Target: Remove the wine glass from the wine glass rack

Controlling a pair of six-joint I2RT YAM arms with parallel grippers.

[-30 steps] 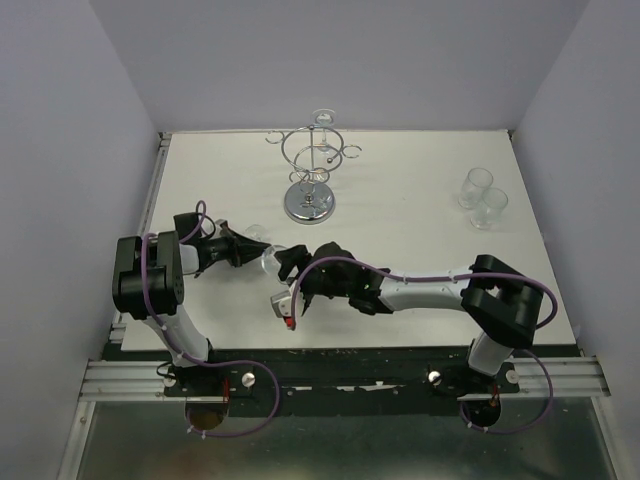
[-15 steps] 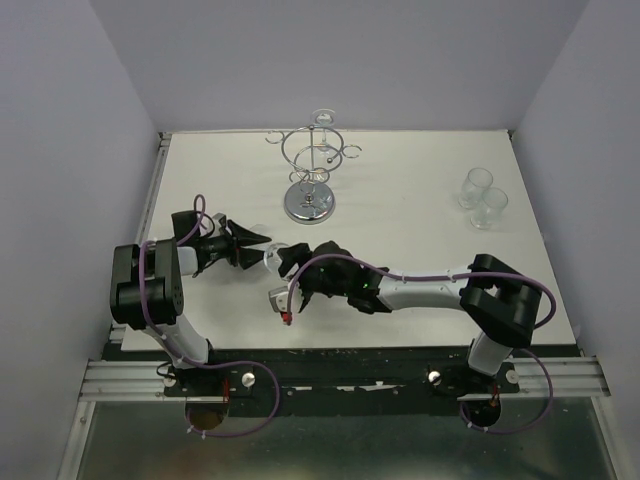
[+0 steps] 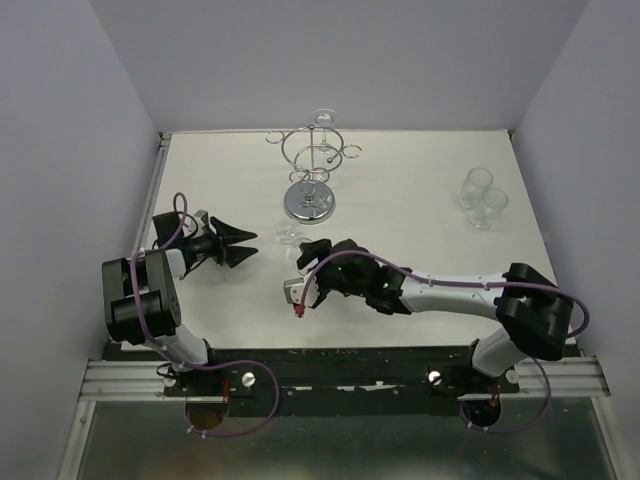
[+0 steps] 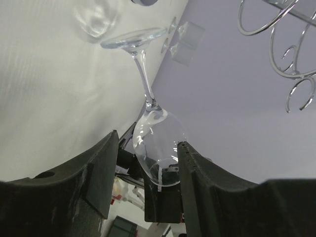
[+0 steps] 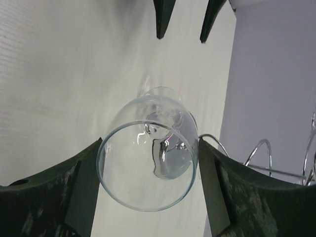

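Note:
The clear wine glass [image 3: 290, 237] lies sideways above the table, off the chrome wine glass rack [image 3: 312, 170]. My right gripper [image 3: 306, 252] is shut on its bowl: in the right wrist view the wine glass [image 5: 148, 163] fills the gap of the right gripper [image 5: 149, 148], rim toward the camera, both pads against it. My left gripper [image 3: 254, 244] is open, a short way left of the foot and apart from it. In the left wrist view the wine glass [image 4: 158, 138] shows beyond the left gripper [image 4: 147, 143], stem and foot pointing away.
Two more clear glasses [image 3: 480, 197] stand at the back right of the white table [image 3: 420, 230]. The rack's loops [image 4: 281, 44] show at the top right of the left wrist view. Grey walls enclose the table on three sides.
My left gripper has opened, let go of the glass and drawn back to the left. My right gripper has kept the bowl and shifted a little right and away.

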